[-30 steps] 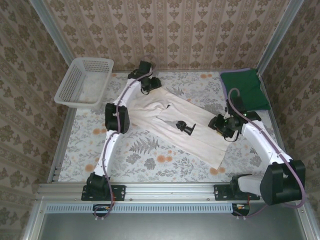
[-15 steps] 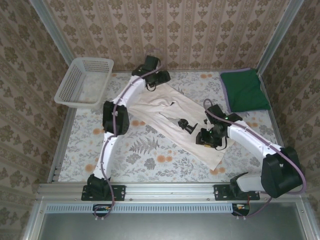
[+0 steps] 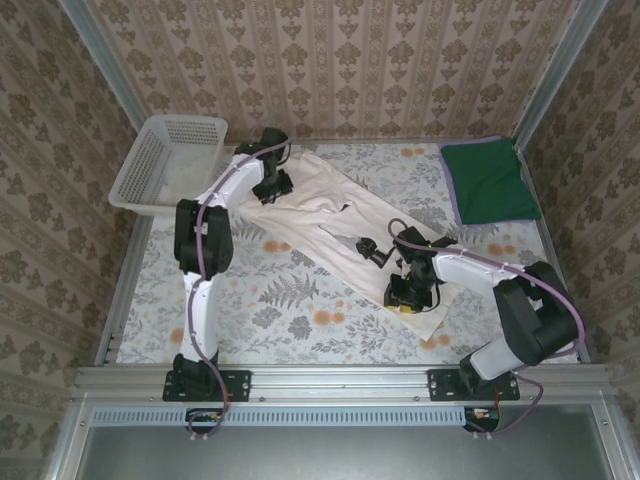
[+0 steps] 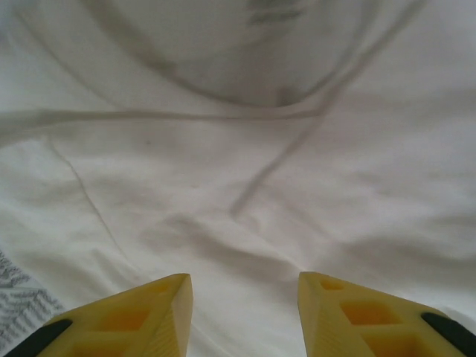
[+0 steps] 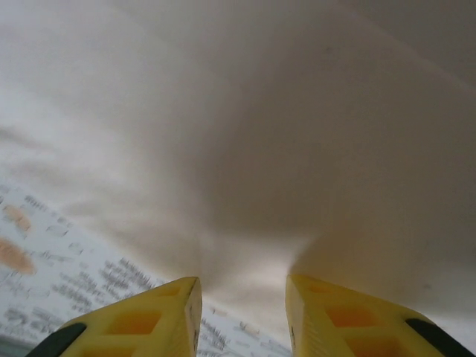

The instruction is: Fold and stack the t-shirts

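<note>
The cream-white t-shirt (image 3: pixel 310 205) lay spread just right of the mesh basket (image 3: pixel 186 121), outside it. The left gripper (image 4: pixel 245 286) sat at its basket-side end and the right gripper (image 5: pixel 244 286) at its far end, both with fingers apart. The dark green t-shirt (image 3: pixel 488 182) lay folded well beyond.

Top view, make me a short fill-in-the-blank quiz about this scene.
1. The green shirt lies folded in the far ____ corner.
2. The white shirt has a small ____ print.
3. The left claw is at the white shirt's end nearest the ____.
Missing words: right; black; basket.
</note>
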